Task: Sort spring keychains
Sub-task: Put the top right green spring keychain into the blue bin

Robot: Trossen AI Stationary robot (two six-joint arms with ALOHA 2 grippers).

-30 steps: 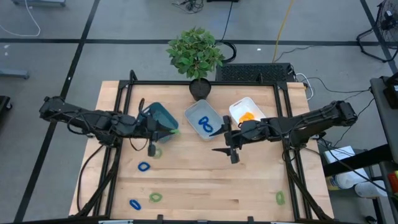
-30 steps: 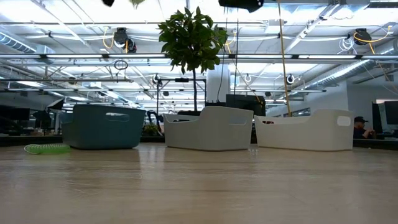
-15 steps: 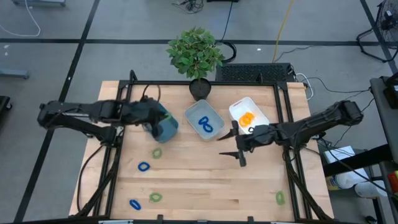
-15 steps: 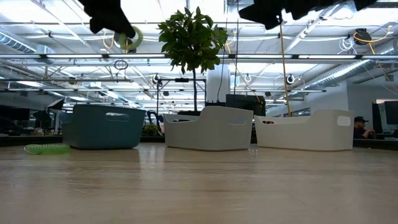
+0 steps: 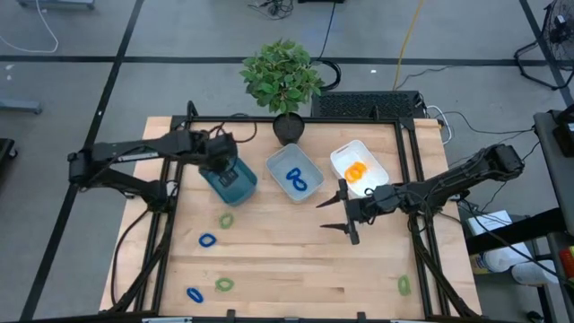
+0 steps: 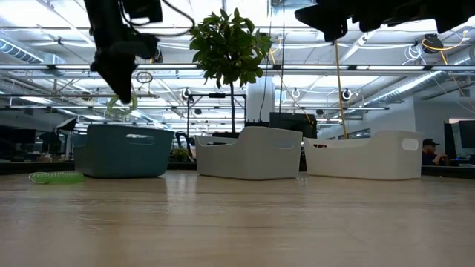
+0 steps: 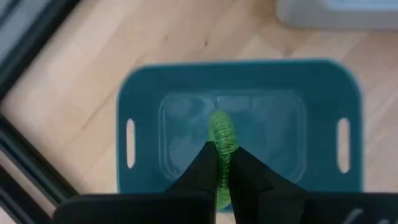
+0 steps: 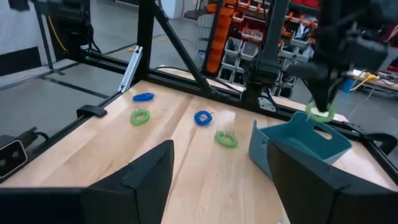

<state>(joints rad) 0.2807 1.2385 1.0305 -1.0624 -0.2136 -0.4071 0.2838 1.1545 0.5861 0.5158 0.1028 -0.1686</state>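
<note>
Above the teal rectangular plastic bin [image 5: 230, 178] near the tabletop's [image 5: 296, 251] left rear, the left end effector [image 7: 225, 163] hangs with its fingers pinched on a green coiled plastic spring keychain [image 7: 222, 138], which dangles straight over the bin's open mouth, not yet let go. Judging by how things lie, the sorting is partly done: the grey-blue rectangular bin [image 5: 294, 173] in the middle already holds blue coiled keychains [image 5: 297, 179], and the white rectangular bin [image 5: 357, 163] to its right holds orange coiled ones [image 5: 356, 170]. Whether the teal bin already has any inside I cannot tell; its floor looks bare in the left wrist view. Loose on the wood remain a green coil [image 5: 226, 219] just in front of the teal bin, a blue loop [image 5: 207, 240] nearer the front, another blue one [image 5: 195, 293] and a green one [image 5: 224, 284] by the front edge, and a lone green coil [image 5: 404, 285] at the front right corner. So five or so pieces are left, plus the one in hand. The right end effector [image 5: 344, 216] waits above the bare middle of the tabletop in front of the white bin, fingers spread wide and holding nothing. The held keychain looks like a short, tightly wound, bright green plastic spiral, slightly bent and springy, much smaller than the bin beneath it.
</note>
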